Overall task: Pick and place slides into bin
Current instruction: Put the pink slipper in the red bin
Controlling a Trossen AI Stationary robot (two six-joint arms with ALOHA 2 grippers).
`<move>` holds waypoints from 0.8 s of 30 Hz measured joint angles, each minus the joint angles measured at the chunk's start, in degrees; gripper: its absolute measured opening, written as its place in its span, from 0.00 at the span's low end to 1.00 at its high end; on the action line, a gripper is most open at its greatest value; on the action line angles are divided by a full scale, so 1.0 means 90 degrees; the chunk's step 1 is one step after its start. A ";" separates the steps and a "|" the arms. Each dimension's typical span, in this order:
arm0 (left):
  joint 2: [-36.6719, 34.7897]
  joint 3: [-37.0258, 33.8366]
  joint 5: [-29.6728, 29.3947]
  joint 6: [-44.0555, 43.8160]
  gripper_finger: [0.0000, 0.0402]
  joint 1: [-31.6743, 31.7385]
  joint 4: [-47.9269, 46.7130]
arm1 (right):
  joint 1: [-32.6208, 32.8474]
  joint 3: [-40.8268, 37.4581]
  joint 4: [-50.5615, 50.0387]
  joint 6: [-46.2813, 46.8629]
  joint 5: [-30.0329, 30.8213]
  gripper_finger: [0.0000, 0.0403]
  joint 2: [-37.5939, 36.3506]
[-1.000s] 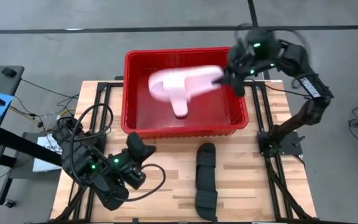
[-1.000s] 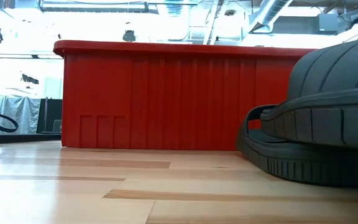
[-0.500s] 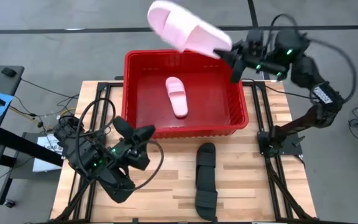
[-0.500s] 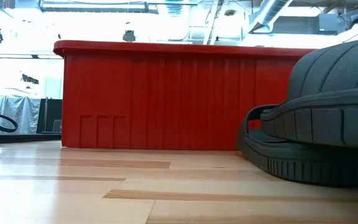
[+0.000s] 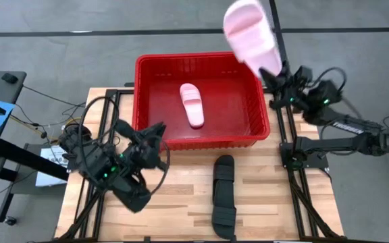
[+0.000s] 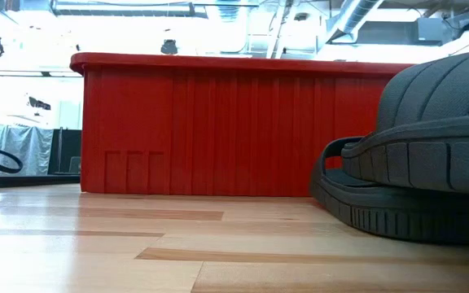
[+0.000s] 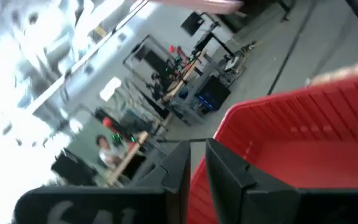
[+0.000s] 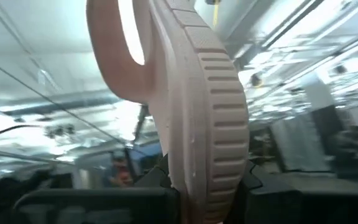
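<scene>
The left gripper [image 5: 155, 132], fingers nearly together and empty, is held just before the slotted red plastic bin [image 5: 155, 63]. A ribbed-soled pale pink slide [image 5: 250, 32] is clamped high in the right gripper [image 5: 280, 75].
</scene>
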 joint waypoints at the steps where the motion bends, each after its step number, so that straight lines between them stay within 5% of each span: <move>1: -0.0005 0.0000 -0.0004 -0.0231 0.11 0.0098 0.0000 | 0.0028 -0.0276 0.0353 0.0095 -0.0029 0.12 -0.0009; 7: -0.0006 0.0000 -0.0003 -0.1253 0.11 0.0562 0.0000 | 0.0403 -0.1190 0.1495 0.0177 0.0024 0.12 0.0073; 18: -0.0030 0.0000 -0.0003 -0.1849 0.10 0.0773 0.0000 | 0.0894 -0.1269 0.1593 0.0112 -0.0007 0.12 0.0440; 22: -0.0030 0.0000 0.0044 -0.0941 0.08 0.0706 0.0618 | 0.0941 -0.1264 0.1517 0.0014 -0.0026 0.12 0.0419; 24: -0.0039 0.0001 0.1013 0.0527 0.06 0.0696 0.1592 | 0.0935 -0.1264 0.1444 0.0008 -0.0042 0.12 0.0430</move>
